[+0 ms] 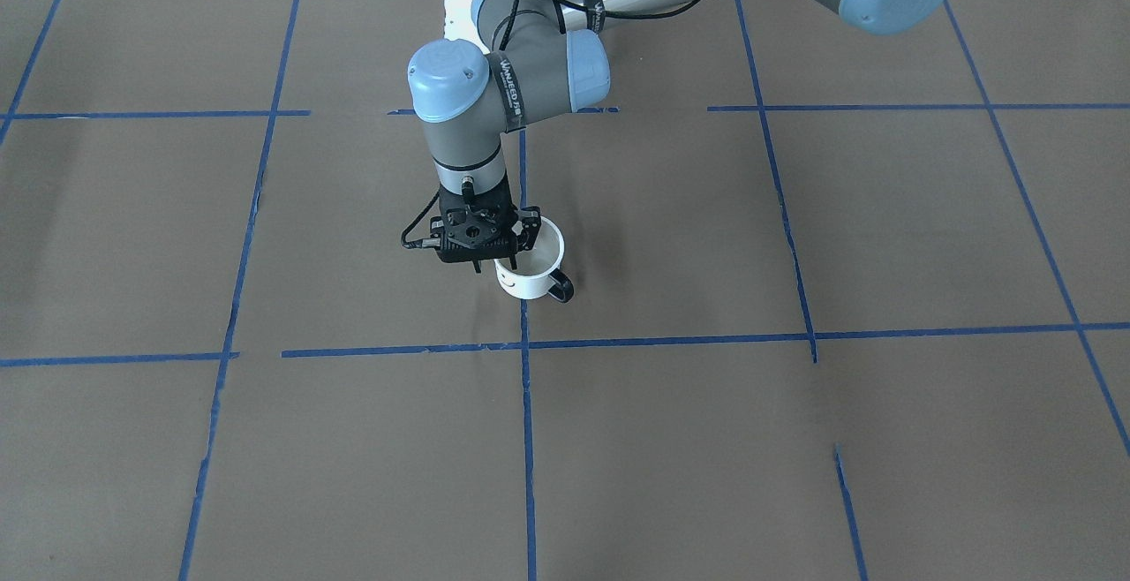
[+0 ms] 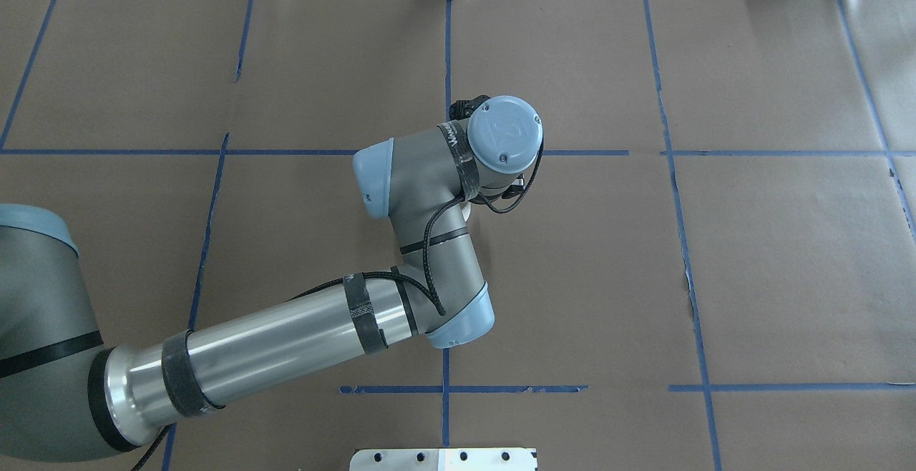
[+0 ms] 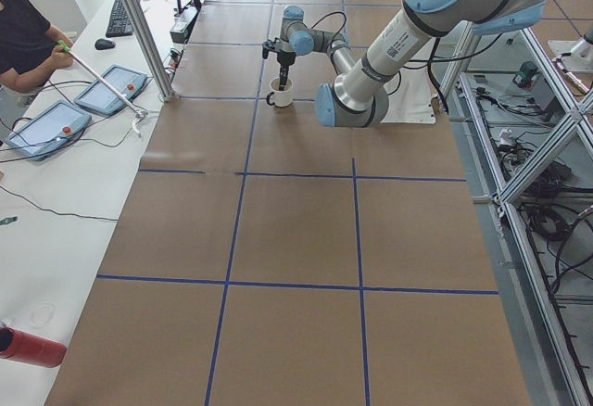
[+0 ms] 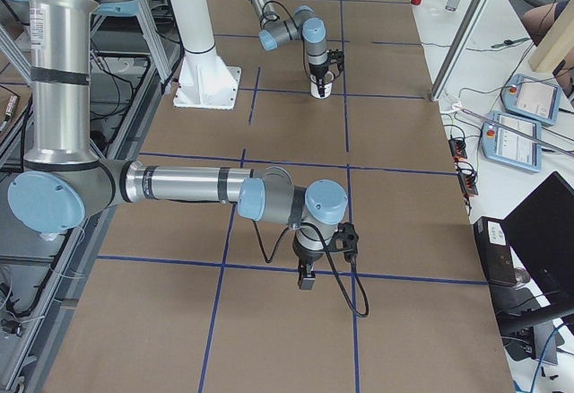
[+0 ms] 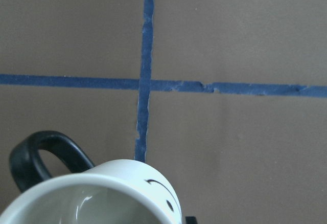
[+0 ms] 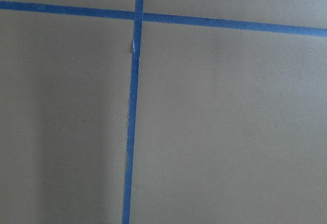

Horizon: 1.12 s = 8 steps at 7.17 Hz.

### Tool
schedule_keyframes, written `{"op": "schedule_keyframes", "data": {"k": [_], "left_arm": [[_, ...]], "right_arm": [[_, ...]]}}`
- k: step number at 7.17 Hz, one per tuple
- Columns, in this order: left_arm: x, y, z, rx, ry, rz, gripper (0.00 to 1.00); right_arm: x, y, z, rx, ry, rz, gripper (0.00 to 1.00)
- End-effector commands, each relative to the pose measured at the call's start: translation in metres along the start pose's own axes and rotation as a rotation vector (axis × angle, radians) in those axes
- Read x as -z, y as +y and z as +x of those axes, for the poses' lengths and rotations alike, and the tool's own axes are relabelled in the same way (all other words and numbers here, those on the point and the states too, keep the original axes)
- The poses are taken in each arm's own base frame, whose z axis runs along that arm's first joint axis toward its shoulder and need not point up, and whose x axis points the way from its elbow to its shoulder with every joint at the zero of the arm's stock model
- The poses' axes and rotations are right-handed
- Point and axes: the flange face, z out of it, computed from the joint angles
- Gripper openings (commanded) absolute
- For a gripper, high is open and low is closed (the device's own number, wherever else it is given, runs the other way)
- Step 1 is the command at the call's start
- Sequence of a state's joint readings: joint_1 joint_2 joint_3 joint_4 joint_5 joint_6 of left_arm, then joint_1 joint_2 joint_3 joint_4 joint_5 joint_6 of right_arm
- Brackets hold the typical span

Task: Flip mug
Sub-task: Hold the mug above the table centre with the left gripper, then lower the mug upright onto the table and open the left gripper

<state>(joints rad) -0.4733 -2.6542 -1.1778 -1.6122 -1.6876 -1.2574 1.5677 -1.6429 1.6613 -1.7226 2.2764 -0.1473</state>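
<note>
Matt brown table [image 1: 892,228] gridded in blue tape [image 1: 671,340]
Glossy white mug [image 1: 532,280], centre frame, was pinched by left gripper [image 1: 505,260]; right gripper [image 4: 306,278] width could not be told

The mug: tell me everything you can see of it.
The mug is small, white and glossy, like ceramic, with a black smiley on its side and a black loop handle. It stands upright, mouth up, empty, on the brown table by a blue tape line. The left claw straddles its rim; whether it grips is unclear.
</note>
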Motion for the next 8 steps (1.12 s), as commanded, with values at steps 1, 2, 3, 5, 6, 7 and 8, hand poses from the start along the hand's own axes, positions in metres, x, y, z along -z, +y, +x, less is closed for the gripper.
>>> {"op": "schedule_keyframes", "data": {"k": [1,2,3,5,6,7,8], "left_arm": [[0.032,-0.014,-0.008,-0.016,-0.012,0.012,1.00],[0.069,-0.028,-0.017,-0.052,-0.005,0.011,1.00],[0.090,-0.047,-0.031,-0.060,0.003,0.004,1.00],[0.131,-0.109,-0.096,-0.096,0.015,0.005,1.00],[0.127,-0.112,-0.158,-0.123,0.005,-0.005,1.00],[0.133,-0.121,-0.234,-0.172,-0.007,0.024,1.00],[0.124,-0.132,-0.316,-0.218,-0.035,0.000,1.00]], "right_arm": [[0.000,0.000,0.000,0.000,0.000,0.000,1.00],[0.000,0.000,0.000,0.000,0.000,0.000,1.00],[0.000,0.000,0.000,0.000,0.000,0.000,1.00],[0.000,0.000,0.000,0.000,0.000,0.000,1.00],[0.000,0.000,0.000,0.000,0.000,0.000,1.00],[0.000,0.000,0.000,0.000,0.000,0.000,1.00],[0.000,0.000,0.000,0.000,0.000,0.000,1.00]]}}
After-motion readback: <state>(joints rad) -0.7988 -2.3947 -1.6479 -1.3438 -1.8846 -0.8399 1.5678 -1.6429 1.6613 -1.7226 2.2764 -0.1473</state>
